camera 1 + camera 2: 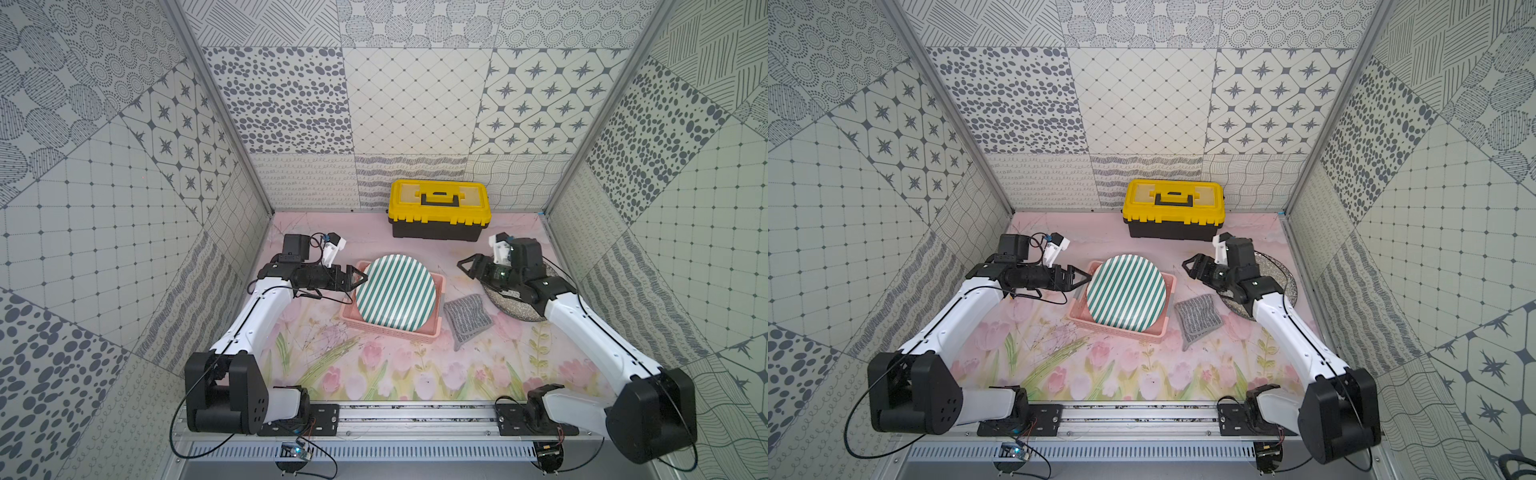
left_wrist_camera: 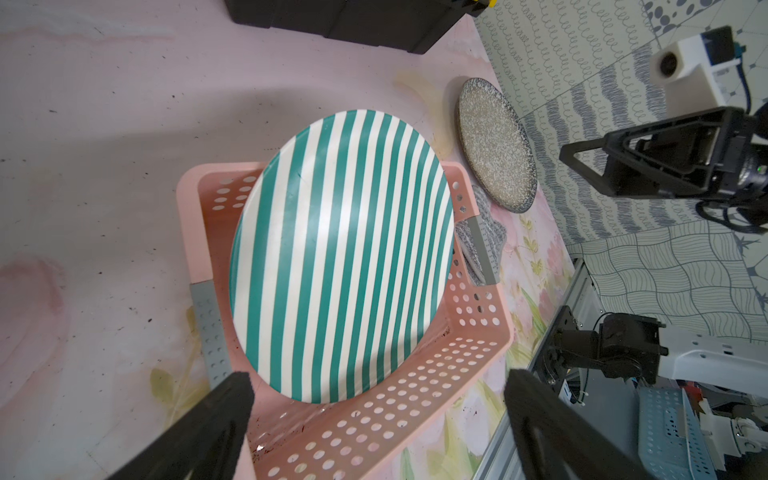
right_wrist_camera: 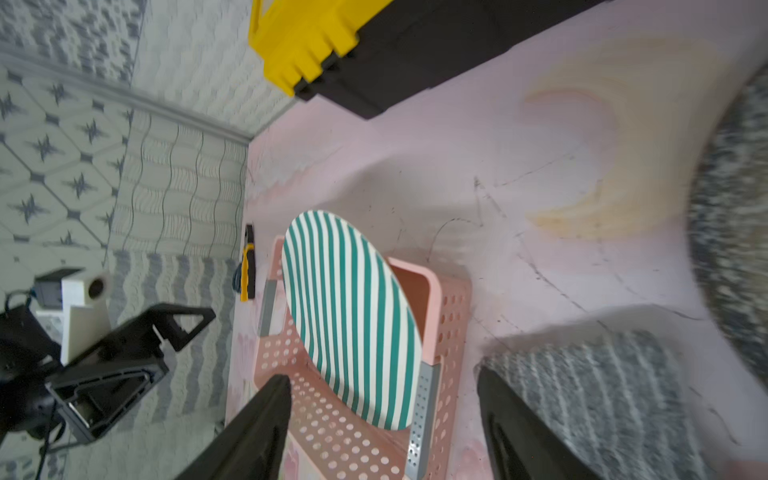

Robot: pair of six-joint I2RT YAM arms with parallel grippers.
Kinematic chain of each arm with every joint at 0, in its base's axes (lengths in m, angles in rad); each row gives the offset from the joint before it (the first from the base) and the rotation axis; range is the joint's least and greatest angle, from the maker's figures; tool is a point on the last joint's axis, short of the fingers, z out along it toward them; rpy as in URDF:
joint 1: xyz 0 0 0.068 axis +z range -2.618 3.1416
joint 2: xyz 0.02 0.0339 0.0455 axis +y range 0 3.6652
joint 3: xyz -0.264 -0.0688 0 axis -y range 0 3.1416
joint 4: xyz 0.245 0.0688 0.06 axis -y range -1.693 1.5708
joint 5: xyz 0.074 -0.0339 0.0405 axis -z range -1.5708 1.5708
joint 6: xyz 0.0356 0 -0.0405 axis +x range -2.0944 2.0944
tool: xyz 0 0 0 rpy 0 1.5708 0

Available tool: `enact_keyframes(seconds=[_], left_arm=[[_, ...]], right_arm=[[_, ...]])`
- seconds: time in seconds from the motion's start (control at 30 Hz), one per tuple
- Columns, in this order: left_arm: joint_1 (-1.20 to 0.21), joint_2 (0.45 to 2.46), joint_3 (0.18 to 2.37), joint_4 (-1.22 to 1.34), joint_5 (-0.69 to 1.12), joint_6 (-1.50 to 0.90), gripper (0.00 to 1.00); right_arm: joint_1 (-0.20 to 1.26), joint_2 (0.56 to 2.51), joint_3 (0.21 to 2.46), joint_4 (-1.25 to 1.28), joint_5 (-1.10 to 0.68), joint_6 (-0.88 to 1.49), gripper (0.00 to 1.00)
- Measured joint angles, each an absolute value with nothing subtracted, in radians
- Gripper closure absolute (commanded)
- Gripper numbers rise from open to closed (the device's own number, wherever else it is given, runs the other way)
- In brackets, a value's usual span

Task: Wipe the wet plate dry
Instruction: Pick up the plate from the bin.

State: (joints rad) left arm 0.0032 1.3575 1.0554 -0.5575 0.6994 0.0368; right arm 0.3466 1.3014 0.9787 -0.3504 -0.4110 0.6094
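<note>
In both top views the plate [image 1: 397, 293], white with green stripes, leans tilted in a pink basket [image 1: 390, 336] in the middle of the worktop [image 1: 374, 374]. A grey cloth [image 1: 467, 318] lies flat just beside the basket. The left fingers [image 1: 356, 282] are wide and empty, near the plate's edge. The right fingers [image 1: 468, 268] are apart and empty too, up above a speckled plate [image 1: 509, 309] and near the cloth. A yellow toolbox [image 1: 440, 208] sits at the back. The walls [image 1: 415, 104] have grey patterns.

From the left wrist, the plate looks smooth and shiny. I think it is hard, slippery when wet, and would break if dropped. The rim that sticks up over the basket looks like the best place to hold it.

From the right wrist, a bit blurry, the cloth looks soft and floppy, so I would pinch it at an edge. The worktop is pink with painted flowers and some dark scratches.
</note>
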Motion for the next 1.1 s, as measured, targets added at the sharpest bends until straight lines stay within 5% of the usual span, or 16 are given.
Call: enact_keyframes(seconds=[0.2, 1.1], left_arm=[[0.003, 1.351, 1.055, -0.558, 0.702, 0.041, 0.00], [0.003, 1.375, 1.043, -0.557, 0.715, 0.049, 0.00]], right_arm=[[0.510, 1.491, 1.106, -0.387, -0.419, 0.455, 0.31], [0.536, 1.821, 1.284, -0.458, -0.312, 0.228, 0.30]])
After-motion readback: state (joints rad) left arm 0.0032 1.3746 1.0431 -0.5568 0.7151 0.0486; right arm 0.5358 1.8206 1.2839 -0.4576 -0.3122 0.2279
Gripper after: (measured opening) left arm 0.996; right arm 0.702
